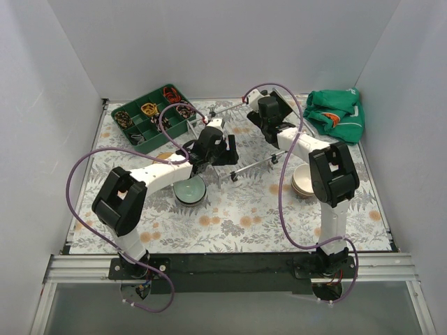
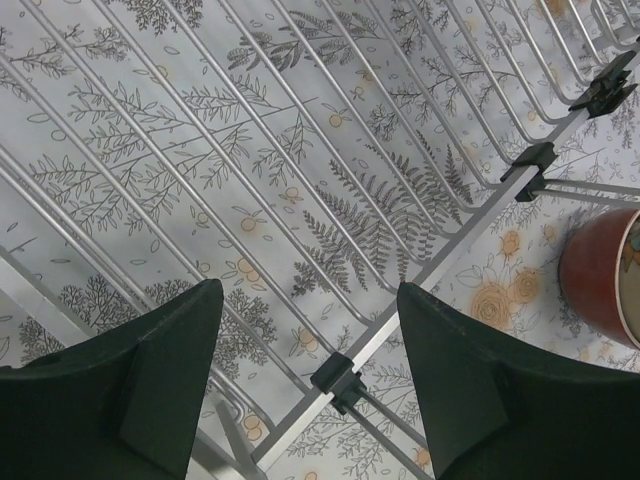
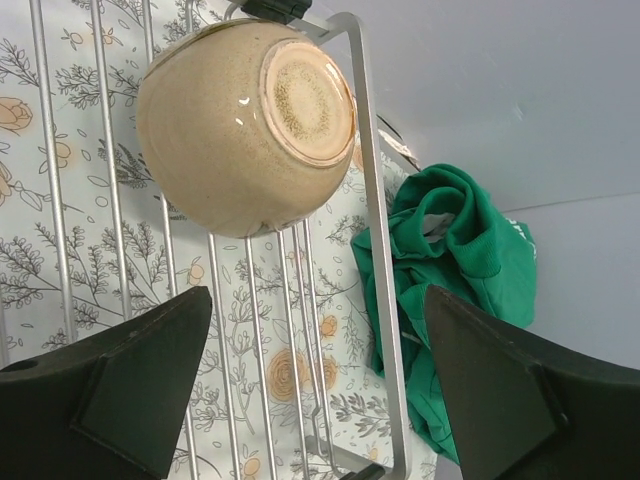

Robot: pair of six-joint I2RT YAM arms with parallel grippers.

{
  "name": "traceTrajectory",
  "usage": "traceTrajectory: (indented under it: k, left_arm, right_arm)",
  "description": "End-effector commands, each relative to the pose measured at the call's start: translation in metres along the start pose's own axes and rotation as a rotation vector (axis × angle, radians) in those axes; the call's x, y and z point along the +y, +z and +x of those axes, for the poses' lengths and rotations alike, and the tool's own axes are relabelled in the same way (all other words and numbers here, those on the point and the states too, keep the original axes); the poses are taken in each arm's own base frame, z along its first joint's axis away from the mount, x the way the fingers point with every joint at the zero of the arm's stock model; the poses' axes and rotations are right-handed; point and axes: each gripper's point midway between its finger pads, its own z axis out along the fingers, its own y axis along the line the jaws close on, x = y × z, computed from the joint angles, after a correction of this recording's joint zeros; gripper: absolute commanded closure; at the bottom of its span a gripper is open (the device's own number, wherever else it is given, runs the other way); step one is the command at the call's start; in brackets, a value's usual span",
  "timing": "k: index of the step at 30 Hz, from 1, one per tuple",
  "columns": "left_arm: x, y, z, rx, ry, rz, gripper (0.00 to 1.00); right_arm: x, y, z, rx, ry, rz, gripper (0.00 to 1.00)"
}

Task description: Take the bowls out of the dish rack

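The dish rack (image 1: 253,165) lies flat on the flowered table (image 1: 237,223), and most of its bars are bare. One beige bowl (image 3: 230,130) remains on the dish rack, at the corner near the rim. Its foot ring is turned to the right wrist camera. The right gripper (image 3: 318,300) is before this bowl with its jaws spread wide; the fingers do not touch the bowl and hold nothing. The left gripper (image 2: 310,300) hangs over the bars at the other side of the rack, close to the rim with the black clips (image 2: 338,380). Its jaws are also apart, with only bare bars under them. A red bowl (image 2: 598,290) stands on the table outside that rim, near it but apart. A mint-green bowl (image 1: 189,190) sits outside the rack on the near left side. Pale bowls (image 1: 303,183), which look stacked, sit outside on the near right side and are partly hidden by the right arm. A green cloth (image 3: 455,260) lies just beyond the rack's end beside the beige bowl.
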Motion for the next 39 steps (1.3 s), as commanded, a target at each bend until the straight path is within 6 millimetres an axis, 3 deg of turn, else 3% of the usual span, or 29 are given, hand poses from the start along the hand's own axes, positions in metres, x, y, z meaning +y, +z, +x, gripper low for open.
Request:
traceTrajectory:
  k: [1, 6, 12, 22, 31, 39]
  left_arm:
    - [0.009, -0.009, 0.000, 0.001, 0.010, -0.039, 0.30]
    - [0.025, -0.013, 0.035, 0.095, -0.001, -0.071, 0.31]
    - [0.031, -0.021, 0.054, 0.150, -0.014, -0.068, 0.31]
    - [0.028, -0.027, 0.056, 0.159, -0.022, -0.051, 0.31]
    - [0.028, -0.032, 0.060, 0.169, -0.033, -0.042, 0.31]
    - [0.028, -0.035, 0.067, 0.186, -0.042, -0.036, 0.31]
  right_arm:
    - [-0.012, 0.005, -0.022, -0.056, 0.002, 0.017, 0.04]
    - [-0.006, 0.021, -0.026, -0.064, -0.040, 0.005, 0.04]
    - [0.006, 0.030, -0.036, -0.108, -0.088, -0.047, 0.01]
    - [0.037, 0.044, -0.030, -0.082, -0.194, -0.104, 0.01]
    - [0.045, 0.057, -0.019, -0.040, -0.265, -0.075, 0.01]
    - [0.038, 0.068, -0.013, 0.005, -0.300, 0.009, 0.01]
